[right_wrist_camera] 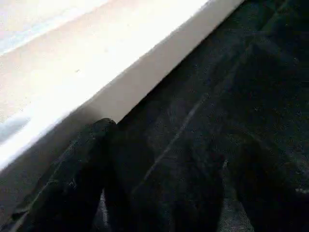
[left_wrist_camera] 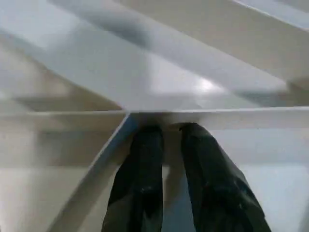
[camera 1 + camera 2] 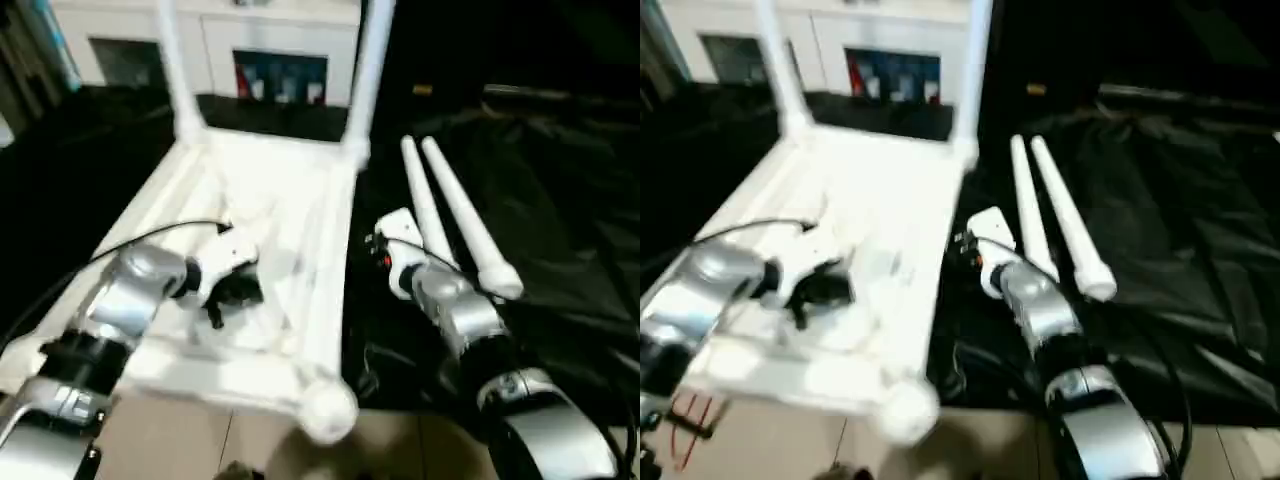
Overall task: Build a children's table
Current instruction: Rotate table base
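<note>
The white table top (image 3: 275, 190) lies upside down, ribbed side up. Two white legs (image 3: 170, 60) (image 3: 370, 60) stand in its far corner sockets. Two loose tube legs (image 3: 425, 210) (image 3: 468, 228) lie side by side on the black cloth to its right. My left gripper (image 3: 225, 298) hangs over the ribbed underside near the front. Its black fingers (image 2: 145, 164) sit close together with their tips against a rib. My right gripper (image 3: 380, 250) is low beside the top's right edge, over the cloth. In the right wrist view its fingers (image 1: 72, 183) stand wide apart, holding nothing.
A rounded empty corner socket (image 3: 325, 405) juts out at the near right. Black cloth (image 3: 550, 200) covers the floor on the right. A white cabinet with glass doors (image 3: 280, 45) stands behind. Tan floor (image 3: 180, 440) shows in front. A black cable (image 3: 120, 250) trails off my left wrist.
</note>
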You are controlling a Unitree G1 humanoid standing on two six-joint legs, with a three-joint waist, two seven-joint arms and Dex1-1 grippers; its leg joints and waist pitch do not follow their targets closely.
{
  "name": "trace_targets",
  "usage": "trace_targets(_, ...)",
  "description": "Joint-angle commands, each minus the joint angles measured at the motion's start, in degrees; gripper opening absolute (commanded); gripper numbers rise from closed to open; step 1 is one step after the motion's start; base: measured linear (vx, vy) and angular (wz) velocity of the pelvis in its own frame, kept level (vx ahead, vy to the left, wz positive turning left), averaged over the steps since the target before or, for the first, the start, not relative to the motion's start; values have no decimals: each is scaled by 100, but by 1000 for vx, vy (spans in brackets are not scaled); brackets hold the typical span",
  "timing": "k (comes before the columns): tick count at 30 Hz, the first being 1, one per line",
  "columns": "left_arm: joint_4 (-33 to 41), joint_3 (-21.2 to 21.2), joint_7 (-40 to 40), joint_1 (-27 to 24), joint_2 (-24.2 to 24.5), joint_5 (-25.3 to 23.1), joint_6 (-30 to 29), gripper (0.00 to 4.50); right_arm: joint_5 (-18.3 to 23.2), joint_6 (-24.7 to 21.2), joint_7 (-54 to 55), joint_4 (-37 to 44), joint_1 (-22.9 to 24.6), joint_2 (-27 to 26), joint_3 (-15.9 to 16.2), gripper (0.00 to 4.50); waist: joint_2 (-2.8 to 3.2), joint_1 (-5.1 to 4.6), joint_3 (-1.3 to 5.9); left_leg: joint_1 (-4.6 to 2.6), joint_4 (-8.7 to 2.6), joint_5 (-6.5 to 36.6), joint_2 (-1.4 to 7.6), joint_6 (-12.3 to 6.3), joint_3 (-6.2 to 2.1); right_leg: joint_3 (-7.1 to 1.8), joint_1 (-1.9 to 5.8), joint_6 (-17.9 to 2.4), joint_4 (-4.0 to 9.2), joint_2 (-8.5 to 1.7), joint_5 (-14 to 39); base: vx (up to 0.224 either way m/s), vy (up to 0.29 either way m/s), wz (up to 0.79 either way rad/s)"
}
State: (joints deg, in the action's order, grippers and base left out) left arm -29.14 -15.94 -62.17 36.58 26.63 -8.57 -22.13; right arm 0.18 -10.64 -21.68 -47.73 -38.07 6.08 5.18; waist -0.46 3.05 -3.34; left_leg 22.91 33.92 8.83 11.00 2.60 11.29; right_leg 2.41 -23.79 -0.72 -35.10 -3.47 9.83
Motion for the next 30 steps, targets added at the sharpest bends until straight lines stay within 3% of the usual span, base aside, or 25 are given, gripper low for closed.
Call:
trace_targets(1, -685, -50, 676, 562, -526, -38, 716, 90, 58, 113, -273, 82, -101, -255, 215, 381, 28, 18, 431, -229, -354, 1342, 174, 52, -88, -250, 258, -1147, 416, -406, 1001, 0, 0, 0)
trace_targets(3, -1401, 56, 1344, 942, -777, -155, 1042, 90, 52, 123, -251, 119, -91, -199, 171, 381, 15, 38, 434, -203, -371, 1378, 187, 81, -112, -236, 294, -1101, 411, -427, 1113, 0, 0, 0)
trace_targets(4, -1401, 56, 1344, 942, -777, -155, 1042, 90, 52, 123, -251, 119, -91, -199, 171, 381, 5, 34, 429, -182, -375, 1377, 174, 67, -114, -226, 299, -1065, 426, -411, 1175, 0, 0, 0)
trace_targets(10, -2713, 177, 2947, 1494, -1061, -426, 1890, 90, 62, 82, -239, 369, -3, -7, 15, 381, -15, 63, 457, -183, -347, 1230, 189, -59, -118, -221, 299, -1075, 415, -427, 1045, 0, 0, 0)
trace_targets(13, -2935, 265, 3256, 1579, -1113, -417, 2033, 90, 65, 71, -238, 411, 14, 12, -8, 381, -19, 83, 474, -180, -334, 1075, 195, -147, -118, -209, 307, -1159, 384, -429, 771, 0, 0, 0)
trace_targets(14, -3202, 396, 3814, 1668, -1174, -418, 2307, 90, 72, 58, -212, 493, 51, 50, -45, 381, -33, 82, 477, -170, -324, 1022, 186, -189, -109, -206, 316, -1195, 376, -421, 666, 0, 0, 0)
trace_targets(19, -3384, 624, 4265, 1697, -1219, -277, 2696, 90, 82, 8, -86, 789, 169, 135, -120, 381, -45, 109, 467, -174, -321, 971, 200, -284, -109, -201, 314, -1250, 375, -437, 603, 0, 0, 0)
trace_targets(21, -3291, 733, 4036, 1637, -1227, -116, 2846, 90, 94, -56, -123, 1017, 253, 196, -123, 381, -51, 135, 465, -174, -321, 967, 201, -293, -107, -203, 323, -1249, 378, -451, 642, 0, 0, 0)
trace_targets(22, -2864, 819, 3155, 1411, -1202, 224, 2893, 90, 118, -145, -411, 1457, 424, 364, -41, 381, -49, 133, 467, -182, -323, 980, 205, -282, -108, -200, 310, -1247, 371, -439, 684, 0, 0, 0)
trace_targets(23, -2849, 820, 3125, 1403, -1201, 233, 2890, 90, 118, -146, -422, 1469, 429, 370, -37, 381, -81, 149, 448, -184, -325, 980, 193, -306, -100, -201, 311, -1248, 399, -447, 768, 0, 0, 0)
trace_targets(24, -2619, 828, 2621, 1282, -1182, 397, 2865, 90, 126, -177, -613, 1675, 512, 462, 22, 381, -71, 169, 444, -179, -325, 995, 216, -301, -93, -216, 301, -1244, 393, -457, 840, 0, 0, 0)
trace_targets(25, -1801, 605, 1353, 869, -982, 681, 2617, 90, 276, -273, -1305, 2303, 751, 780, 182, 381, -67, 187, 451, -178, -321, 980, 219, -302, -92, -217, 309, -1258, 381, -462, 812, 0, 0, 0)
trace_targets(26, -1373, 361, 668, 641, -790, 785, 2512, 90, 445, -384, -1767, 2681, 885, 982, 261, 381, -93, 254, 430, -168, -340, 976, 255, -358, -115, -217, 354, -1258, 376, -501, 865, 0, 0, 0)
trace_targets(28, -927, 75, 51, 402, -533, 839, 2409, 90, 581, -474, -2232, 3073, 1025, 1234, 371, 381, -57, 245, 431, -165, -342, 1003, 284, -374, -87, -226, 300, -1219, 338, -441, 768, 0, 0, 0)
trace_targets(30, -630, -178, -372, 250, -271, 875, 2284, 90, 657, -578, -2639, 3433, 1155, 1519, 500, 381, -51, 223, 425, -202, -350, 1205, 267, -247, -81, -222, 263, -1213, 359, -432, 930, 0, 0, 0)
